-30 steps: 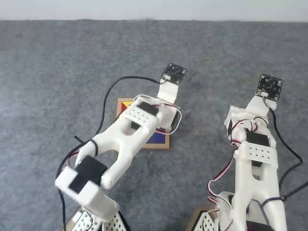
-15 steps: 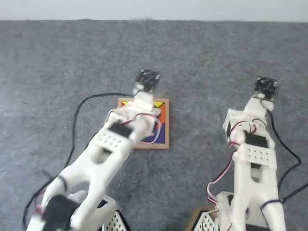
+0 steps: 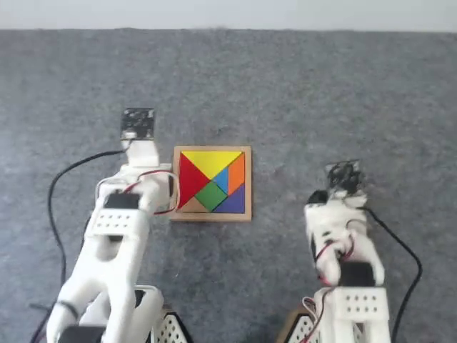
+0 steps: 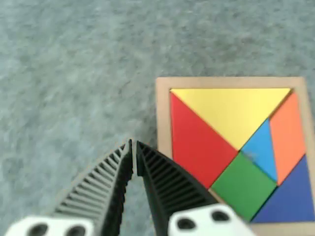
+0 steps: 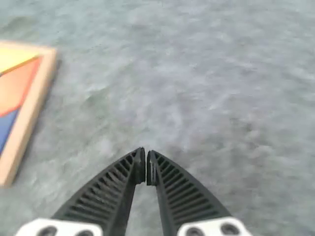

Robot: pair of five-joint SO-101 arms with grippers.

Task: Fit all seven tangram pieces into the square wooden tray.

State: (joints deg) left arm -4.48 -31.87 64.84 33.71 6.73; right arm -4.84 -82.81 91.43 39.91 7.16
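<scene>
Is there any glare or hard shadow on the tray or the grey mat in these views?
High view: the light is even, with no hard shadow beside the tray and no glare on it. Left wrist view: the yellow piece is bright but has no glare spot. Right wrist view: the grey mat is evenly lit, with no hard shadow along the tray's rim.
</scene>
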